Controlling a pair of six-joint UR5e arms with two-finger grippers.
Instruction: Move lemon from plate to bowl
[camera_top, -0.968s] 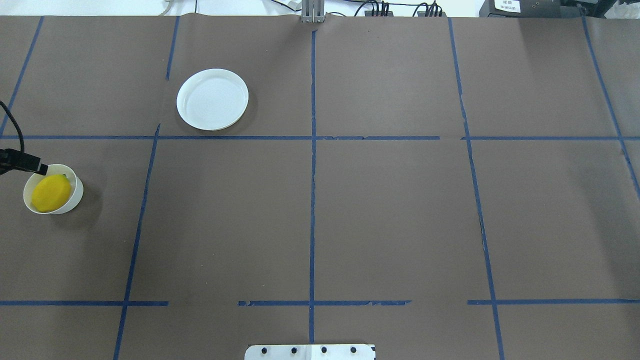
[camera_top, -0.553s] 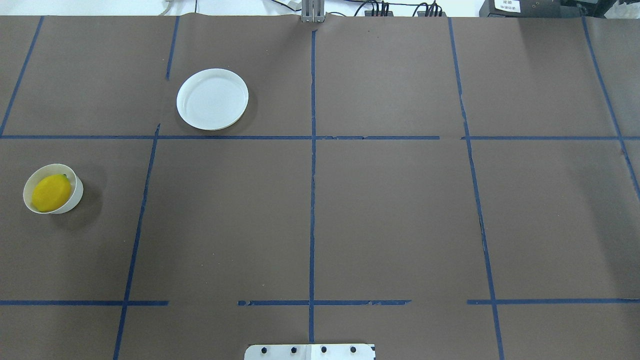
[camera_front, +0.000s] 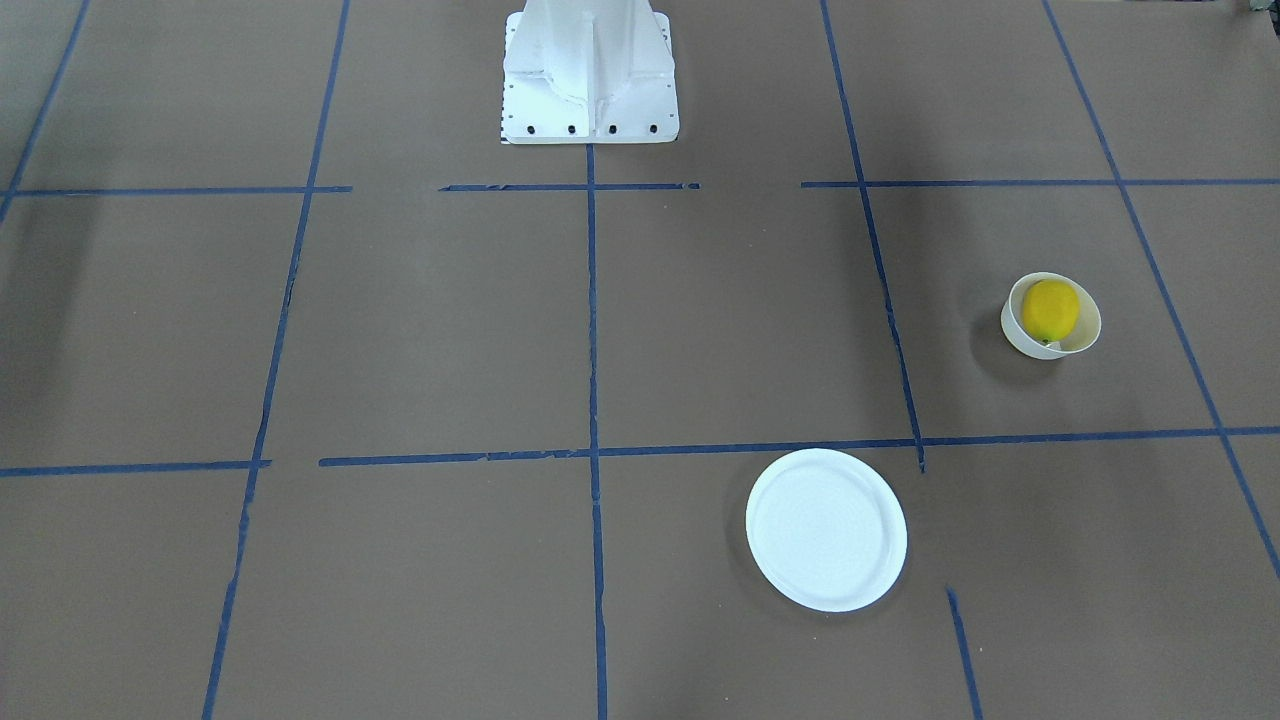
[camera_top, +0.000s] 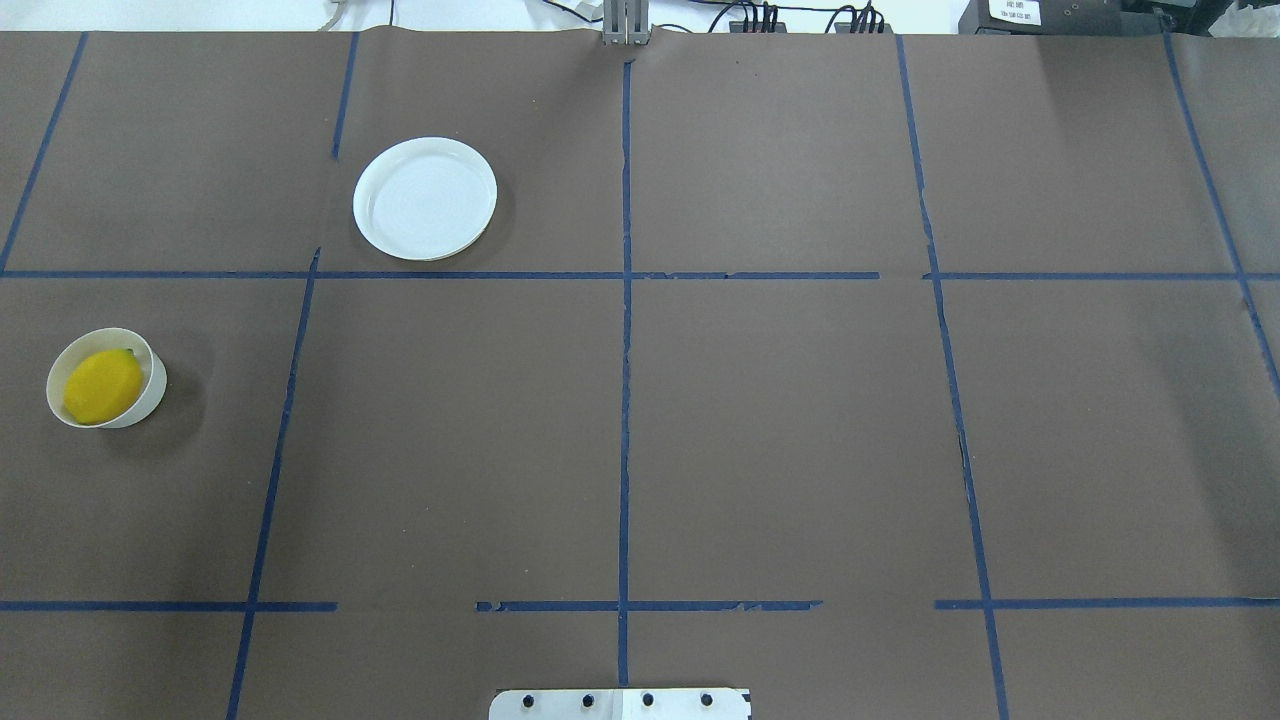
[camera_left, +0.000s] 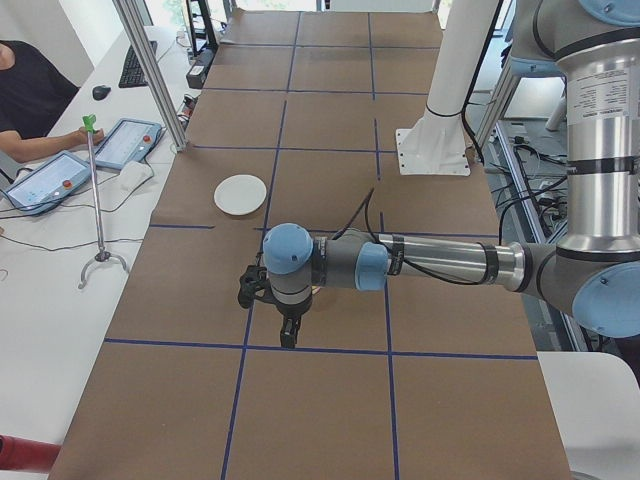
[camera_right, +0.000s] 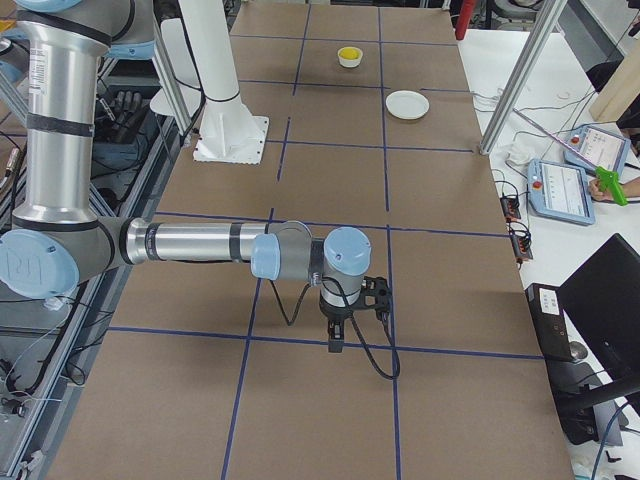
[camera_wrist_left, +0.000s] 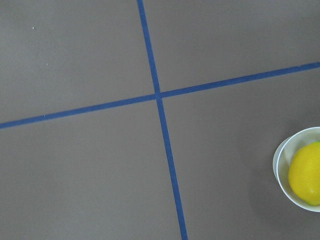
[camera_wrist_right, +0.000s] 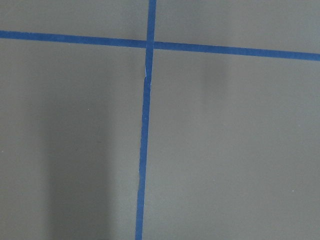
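The yellow lemon (camera_top: 100, 386) lies inside the small cream bowl (camera_top: 157, 392) at the table's left. They also show in the front-facing view, lemon (camera_front: 1051, 310) in bowl (camera_front: 1091, 326), and at the right edge of the left wrist view, lemon (camera_wrist_left: 306, 172) in bowl (camera_wrist_left: 281, 167). The flat white plate (camera_top: 425, 198) stands empty further back, apart from the bowl. My left gripper (camera_left: 287, 338) shows only in the exterior left view, pointing down above the table; I cannot tell if it is open. My right gripper (camera_right: 335, 342) shows only in the exterior right view, far from both dishes; I cannot tell its state.
Brown paper with blue tape lines (camera_top: 624, 350) covers the table. The robot's white base (camera_front: 588, 70) stands at the near middle edge. Tablets (camera_left: 118, 143) and a person sit at a side table beyond the far edge.
A dark part of my left arm that hung over the bowl's rim at the overhead view's left edge has left that view. Lemon, bowl and plate have not moved.
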